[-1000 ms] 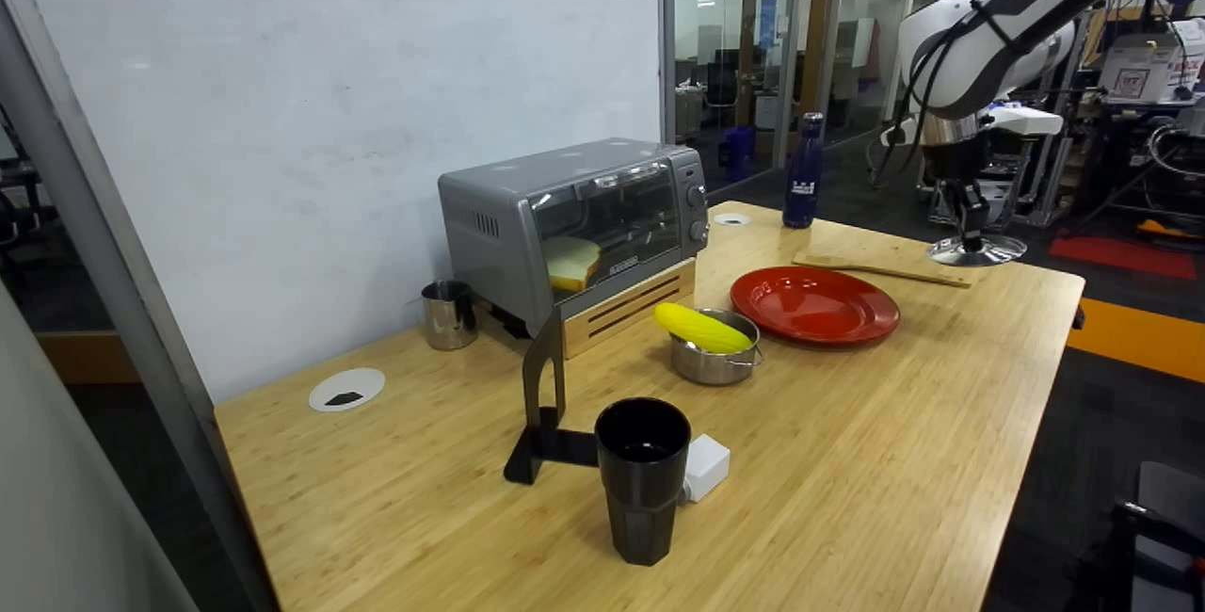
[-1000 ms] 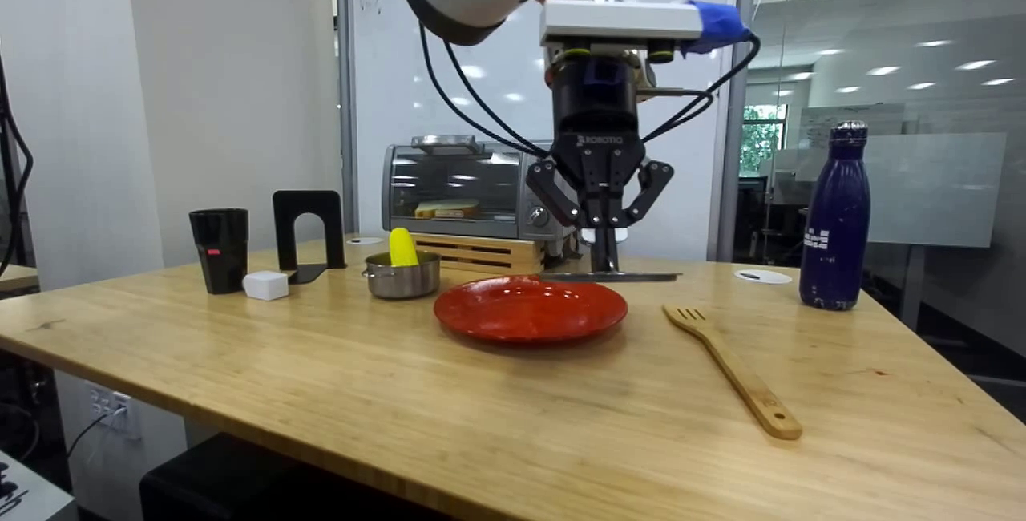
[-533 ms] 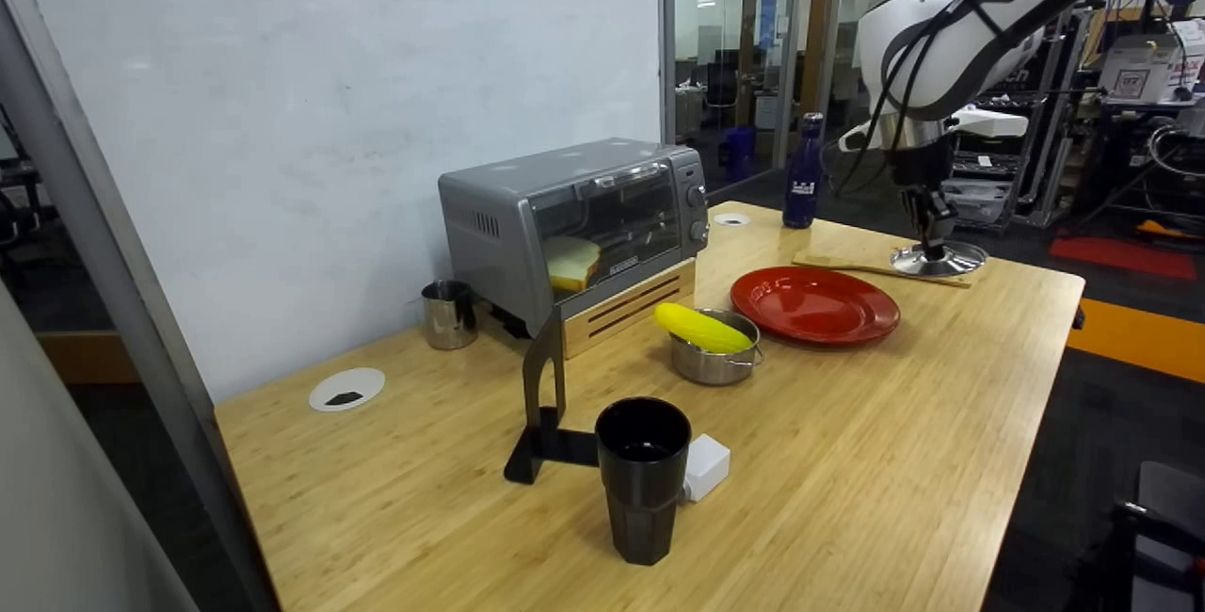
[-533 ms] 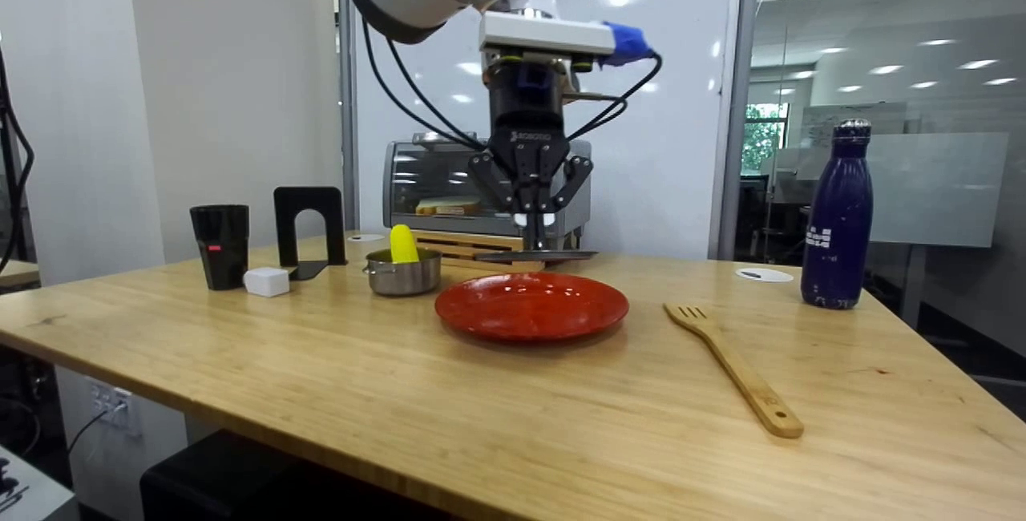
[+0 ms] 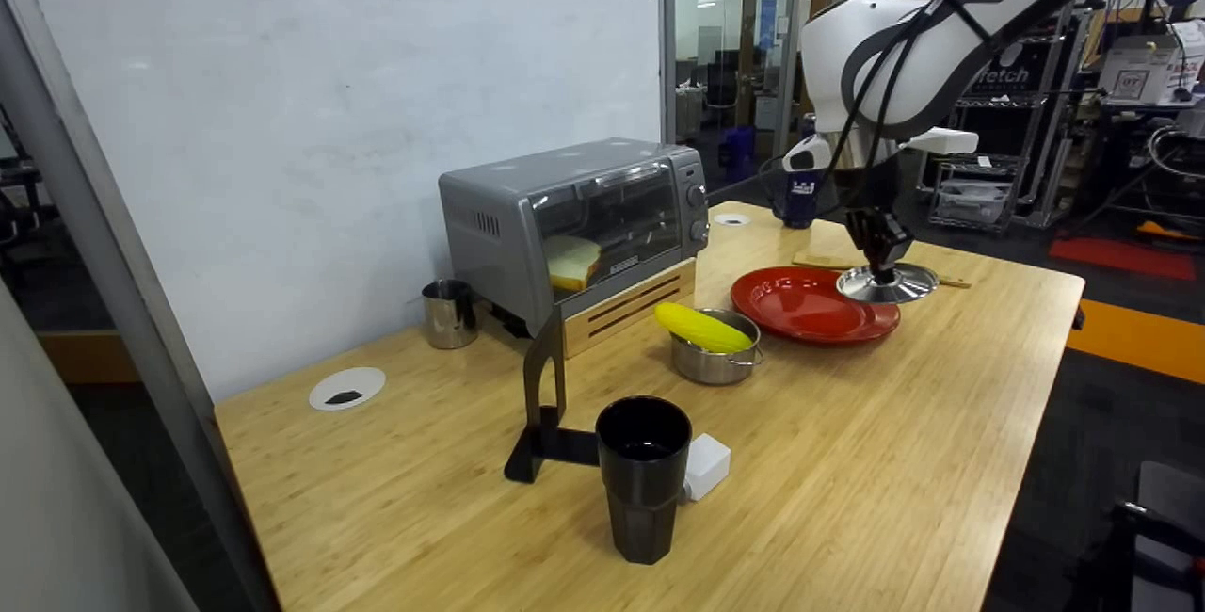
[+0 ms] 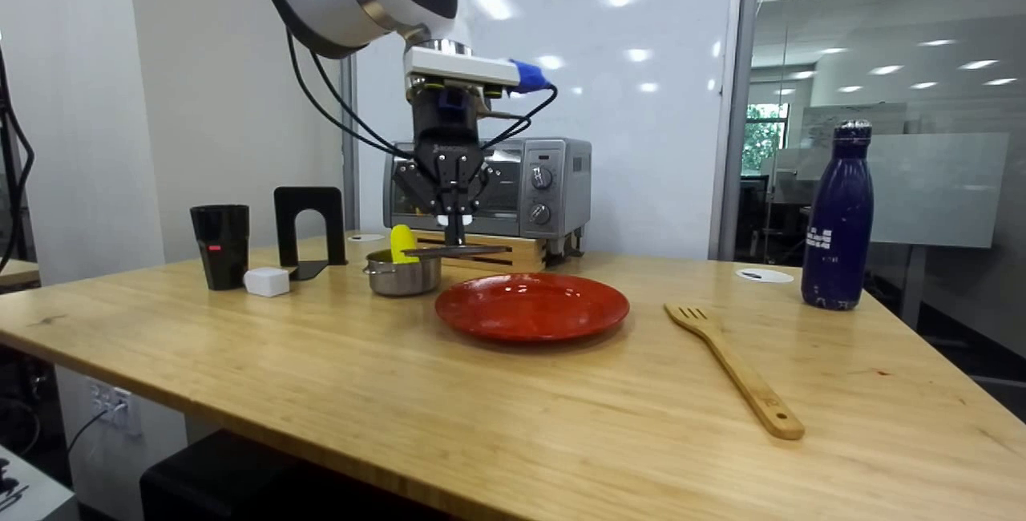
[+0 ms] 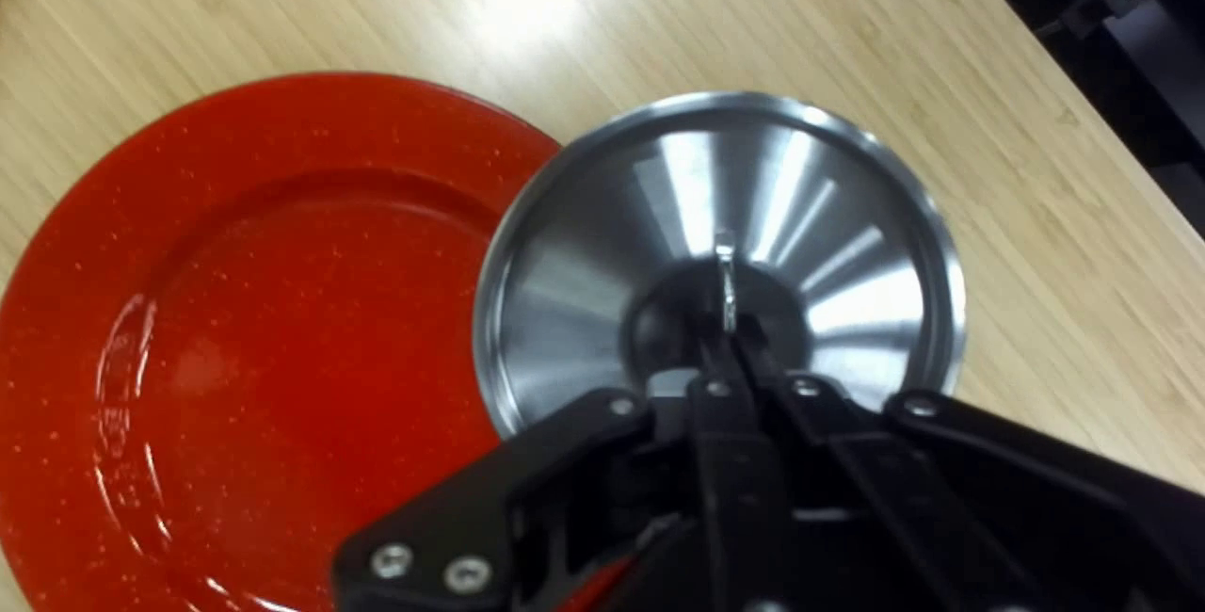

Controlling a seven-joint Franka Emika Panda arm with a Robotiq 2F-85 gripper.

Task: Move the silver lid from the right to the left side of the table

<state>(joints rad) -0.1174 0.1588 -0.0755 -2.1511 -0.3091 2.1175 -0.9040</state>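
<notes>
The silver lid [image 5: 911, 284] hangs level above the table [image 5: 828, 499] beside and partly over the red plate's edge. In an exterior view it shows nearly edge-on [image 6: 490, 250], in front of the toaster oven's wooden stand. In the wrist view the lid [image 7: 574, 292] shows its domed top and thin upright handle, and covers part of the plate's rim. My gripper [image 7: 732, 334] is shut on that handle. In both exterior views the gripper [image 5: 882, 271] [image 6: 455, 234] points down with the lid just under its fingertips. The table's wooden top [image 6: 361, 393] lies below.
The red plate [image 5: 810, 311] lies under and beside the lid. A small metal bowl [image 5: 713, 367] with a yellow fruit, a black bookend [image 5: 546, 386], a black cup [image 5: 643, 480] and a white block [image 5: 706, 468] stand beyond it. The toaster oven [image 5: 574, 217], blue bottle [image 6: 838, 224] and wooden spatula [image 6: 741, 377] are around.
The arm and gripper have carried the lid leftward in both exterior views, from beyond the plate past the spatula to the plate's edge. The other objects have not moved.
</notes>
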